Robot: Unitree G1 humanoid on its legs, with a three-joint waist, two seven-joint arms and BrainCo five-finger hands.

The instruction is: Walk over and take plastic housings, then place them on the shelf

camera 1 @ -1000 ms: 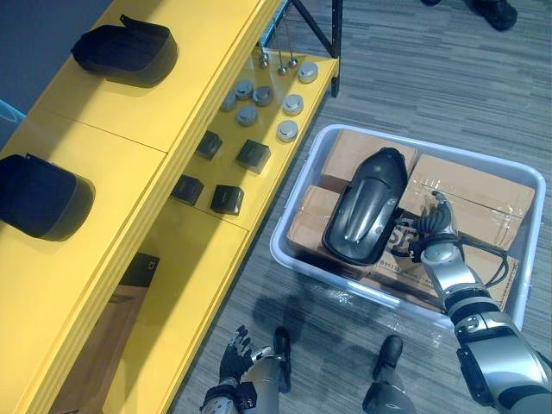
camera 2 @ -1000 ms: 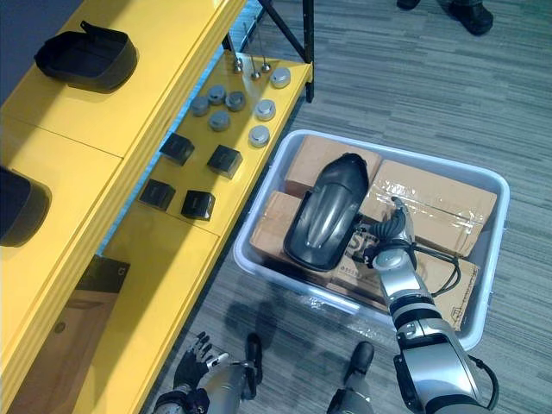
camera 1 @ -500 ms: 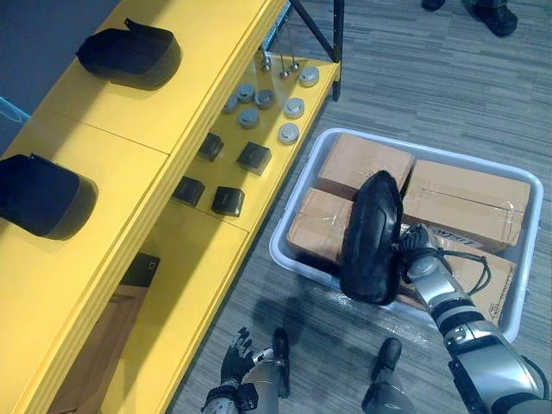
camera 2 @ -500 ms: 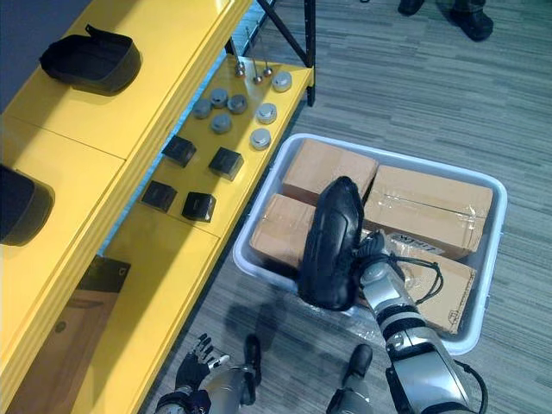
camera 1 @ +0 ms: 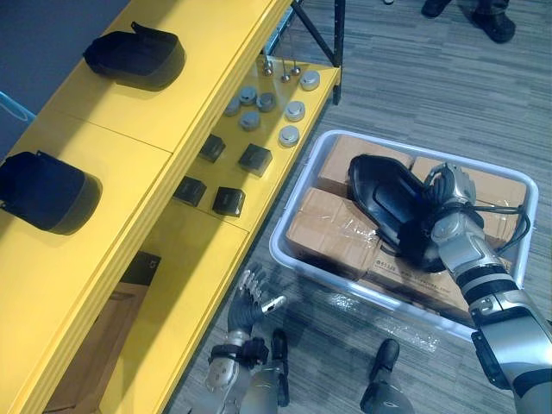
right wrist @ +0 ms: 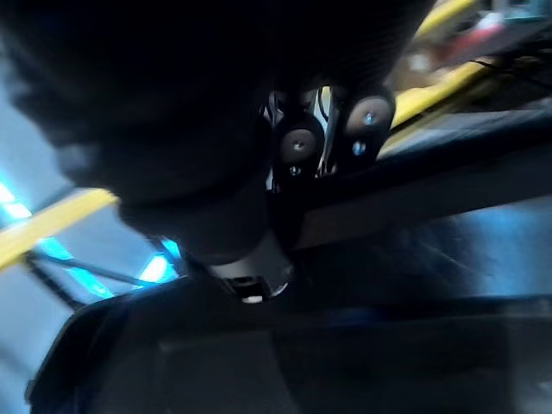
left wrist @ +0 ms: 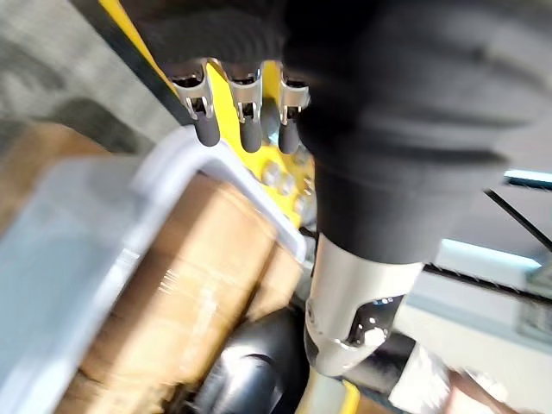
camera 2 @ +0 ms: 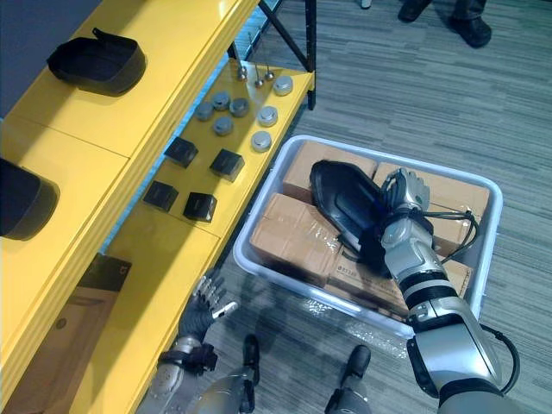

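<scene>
A black plastic housing (camera 1: 390, 205) hangs tilted, hollow side up, over the cardboard boxes in the grey bin (camera 1: 296, 260). My right hand (camera 1: 450, 197) is shut on its right edge, fingers curled over the rim; up close the dark shell (right wrist: 259, 354) lies right under that hand. My left hand (camera 1: 249, 298) is low beside the yellow shelf (camera 1: 164, 172), left of the bin, fingers (left wrist: 246, 121) straight and empty. Two more black housings (camera 1: 134, 56) (camera 1: 47, 191) rest on the shelf's top board.
The lower shelf board carries small black boxes (camera 1: 228, 200) and grey round parts (camera 1: 289, 134). Cardboard boxes (camera 1: 332, 228) fill the bin. A black frame leg (camera 1: 336, 43) stands at the shelf's far end. A person's shoes (camera 1: 493, 19) are on the grey floor beyond the bin.
The housing lay dome-up on the boxes, was tipped on edge, and is now lifted and turned hollow side up in my right hand, which closed on it. My left hand has risen slightly.
</scene>
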